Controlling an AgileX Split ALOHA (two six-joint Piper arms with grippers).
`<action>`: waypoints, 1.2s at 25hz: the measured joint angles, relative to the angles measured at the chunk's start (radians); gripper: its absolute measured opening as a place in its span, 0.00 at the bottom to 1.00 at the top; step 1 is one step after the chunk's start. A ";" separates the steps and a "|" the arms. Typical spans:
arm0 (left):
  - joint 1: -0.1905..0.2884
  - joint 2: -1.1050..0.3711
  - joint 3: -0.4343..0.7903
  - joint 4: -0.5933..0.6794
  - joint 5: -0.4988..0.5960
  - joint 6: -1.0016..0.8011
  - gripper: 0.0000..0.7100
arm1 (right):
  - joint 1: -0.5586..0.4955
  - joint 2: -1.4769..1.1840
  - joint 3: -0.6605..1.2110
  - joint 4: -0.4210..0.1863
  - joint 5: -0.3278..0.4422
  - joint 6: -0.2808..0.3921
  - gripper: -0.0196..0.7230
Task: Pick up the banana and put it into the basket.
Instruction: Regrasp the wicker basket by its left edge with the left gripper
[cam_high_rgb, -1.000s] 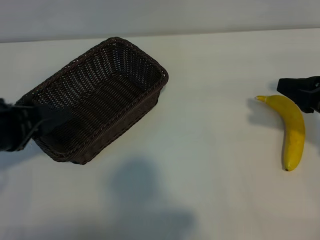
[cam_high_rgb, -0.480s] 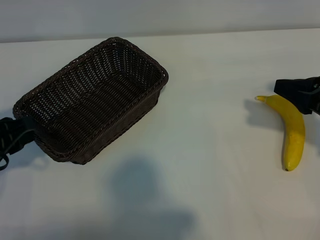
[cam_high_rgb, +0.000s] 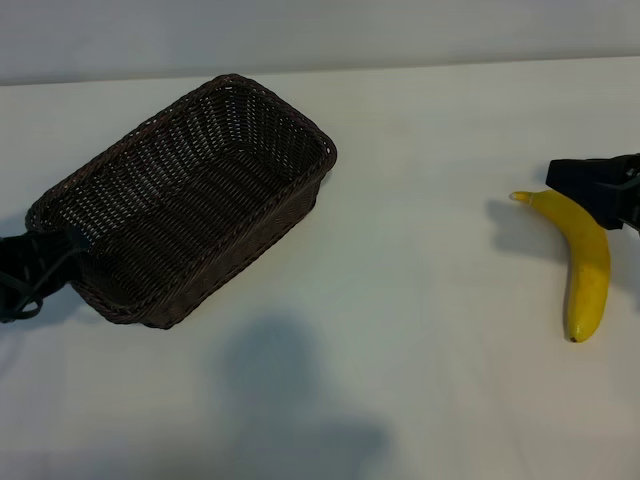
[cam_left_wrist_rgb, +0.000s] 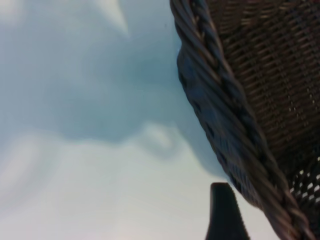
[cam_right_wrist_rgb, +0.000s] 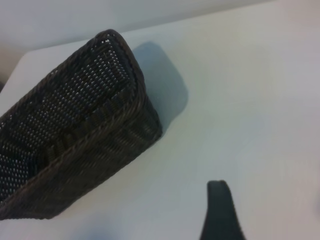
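The yellow banana (cam_high_rgb: 588, 262) lies flat on the white table at the right, stem end pointing left. My right gripper (cam_high_rgb: 598, 186) hovers by the table's right edge, just beyond that stem end, open and holding nothing; the right wrist view shows one dark finger (cam_right_wrist_rgb: 220, 212) over bare table. The dark brown wicker basket (cam_high_rgb: 240, 250) stands at the left, set at an angle. My left gripper (cam_high_rgb: 28, 268) sits at the far left, beside the basket's near corner. It is open, and one finger (cam_left_wrist_rgb: 225, 215) shows just outside the woven rim (cam_left_wrist_rgb: 225, 100).
White table (cam_high_rgb: 420, 300) stretches between basket and banana. A soft shadow (cam_high_rgb: 290, 390) falls on the table in front of the basket. A pale wall runs along the back. The basket's side wall (cam_right_wrist_rgb: 90, 150) also fills the left part of the right wrist view.
My left gripper has pulled back to the left, off the basket's near corner. The right gripper has crept a little left toward the banana's stem. Basket and banana have not moved.
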 joint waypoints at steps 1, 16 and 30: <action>0.000 0.004 0.000 0.000 -0.008 0.000 0.67 | 0.000 0.000 0.000 0.000 0.000 0.000 0.68; 0.000 0.133 0.000 -0.035 -0.132 0.000 0.67 | 0.000 0.000 0.000 0.000 0.000 0.000 0.68; 0.000 0.260 -0.001 -0.054 -0.242 0.000 0.67 | 0.000 0.000 0.000 0.000 0.016 0.000 0.68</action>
